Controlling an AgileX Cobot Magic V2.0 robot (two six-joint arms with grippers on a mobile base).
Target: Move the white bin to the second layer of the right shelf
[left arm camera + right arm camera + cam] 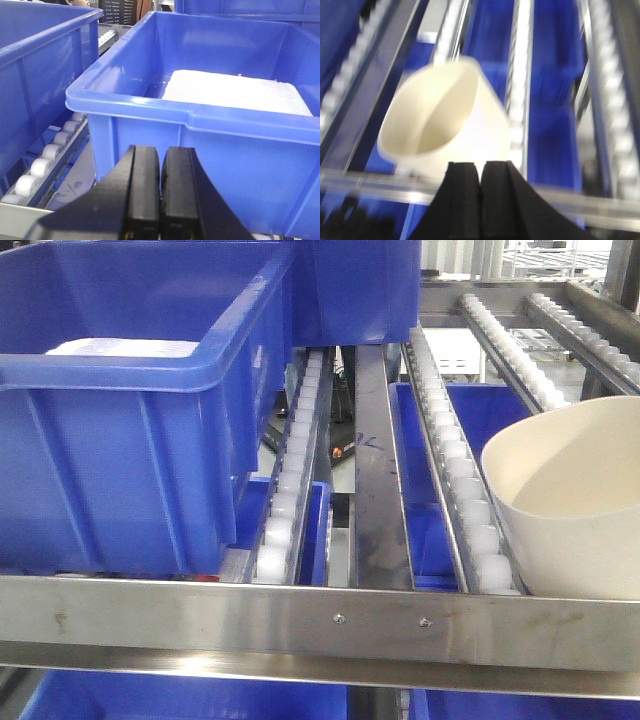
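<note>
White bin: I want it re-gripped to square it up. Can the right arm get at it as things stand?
Probably yes. The white bin lies straight ahead of the right gripper, with only the steel front rail between them and nothing else across the path. The jaws are shut, so they would need opening first.

Cream-white bin [575, 505], deep blue crates [120, 440], white rollers [285, 500], silvery steel rail [320, 625], seemingly black gripper fingers [464, 200]

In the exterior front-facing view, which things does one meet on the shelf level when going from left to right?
Blue crate → left roller lane → dark steel centre strip → second roller lane → white bin.
</note>
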